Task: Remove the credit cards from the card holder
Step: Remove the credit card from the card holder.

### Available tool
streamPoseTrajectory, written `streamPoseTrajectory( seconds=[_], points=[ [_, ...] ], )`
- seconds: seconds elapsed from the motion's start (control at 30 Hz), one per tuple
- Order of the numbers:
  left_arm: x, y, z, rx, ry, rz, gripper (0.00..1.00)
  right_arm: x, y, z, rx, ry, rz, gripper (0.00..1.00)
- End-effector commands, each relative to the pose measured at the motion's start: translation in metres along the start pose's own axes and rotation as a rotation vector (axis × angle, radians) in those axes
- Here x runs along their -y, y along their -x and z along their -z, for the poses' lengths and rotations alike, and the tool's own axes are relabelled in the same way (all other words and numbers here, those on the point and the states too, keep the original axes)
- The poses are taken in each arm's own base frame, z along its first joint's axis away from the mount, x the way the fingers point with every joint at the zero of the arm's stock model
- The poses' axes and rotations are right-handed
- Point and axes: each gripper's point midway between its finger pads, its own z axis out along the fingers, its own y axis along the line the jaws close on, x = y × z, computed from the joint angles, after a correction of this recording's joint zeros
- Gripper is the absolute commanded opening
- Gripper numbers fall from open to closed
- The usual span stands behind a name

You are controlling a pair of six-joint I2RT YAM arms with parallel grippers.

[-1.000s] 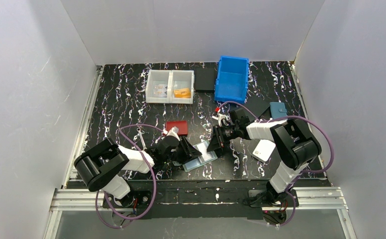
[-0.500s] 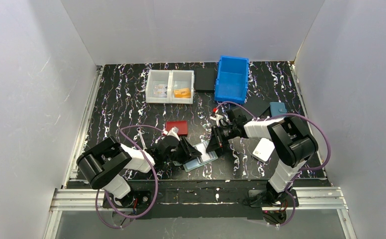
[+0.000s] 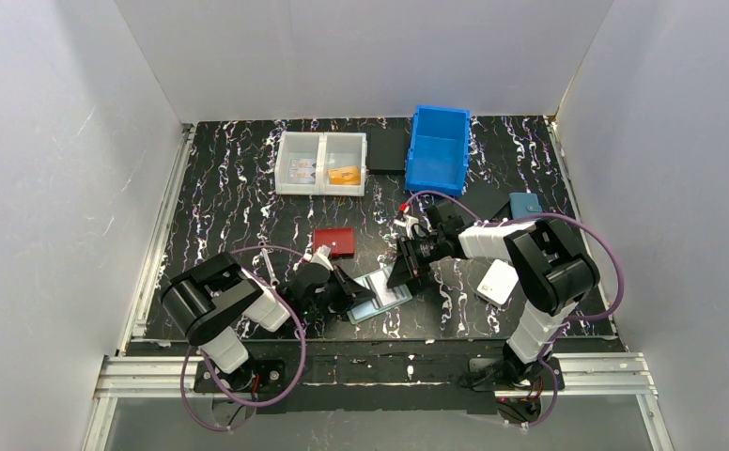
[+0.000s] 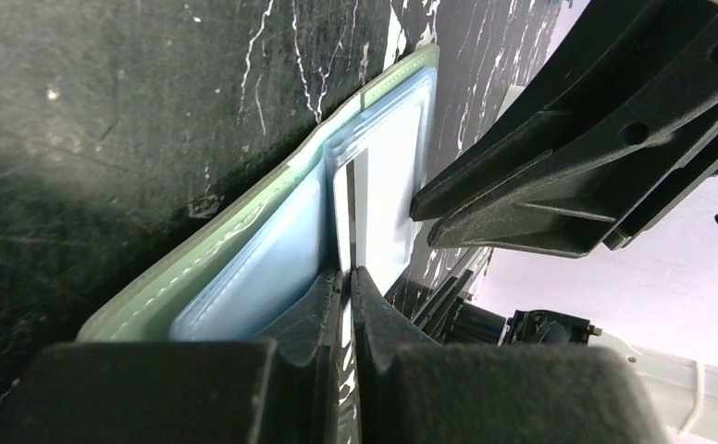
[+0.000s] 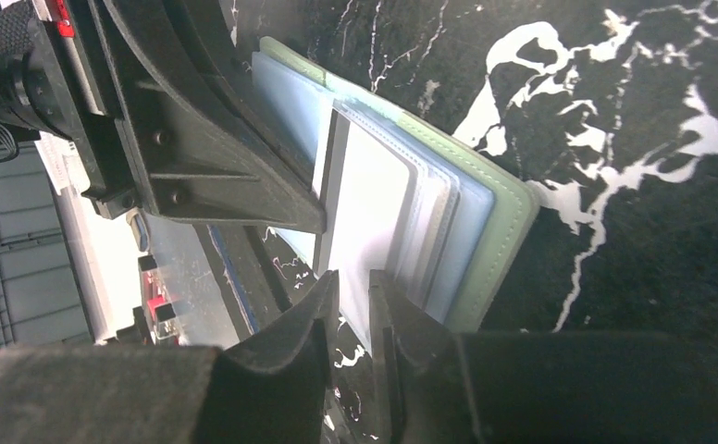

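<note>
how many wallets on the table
4: green card holder open front centre, red wallet behind-left of it, white wallet to its right, blue wallet back right; others may be hidden.

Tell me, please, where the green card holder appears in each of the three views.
Top external: the card holder lies open at lower centre, near the front edge.
Left wrist: the card holder runs diagonally from lower left to upper centre.
Right wrist: the card holder fills the centre, with its green edge on the right.
Shared landmark: the black, white-veined table under it.
</note>
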Motion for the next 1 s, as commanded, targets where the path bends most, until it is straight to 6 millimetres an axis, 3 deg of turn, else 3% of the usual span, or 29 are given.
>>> streamPoseTrajectory(
  seconds=[0.0,0.27,0.4,0.63,0.83,0.97],
  points=[
    [-0.023,-0.004,0.011,-0.011,0.033,-0.021,0.0,0.038,-0.016,-0.009,-0.052,-0.179,0.008,0.3],
    [-0.032,-0.006,0.025,-0.018,0.032,-0.036,0.0,0.059,-0.019,-0.005,-0.07,-0.285,0.015,0.32],
    [-0.027,-0.004,0.033,-0.026,-0.001,-0.07,0.0,0.054,-0.011,-0.002,-0.06,-0.278,0.055,0.33],
    [-0.012,0.0,0.061,-0.041,0.0,-0.264,0.0,-0.007,0.014,0.016,-0.004,-0.06,0.31,0.5],
    [0.04,0.014,0.1,0.051,-0.127,-0.572,0.0,-0.064,0.008,0.038,-0.029,0.201,0.574,0.75],
    [0.073,0.013,0.109,0.061,-0.228,-0.723,0.0,-0.089,0.008,0.051,0.013,0.257,0.673,0.93]
  ],
)
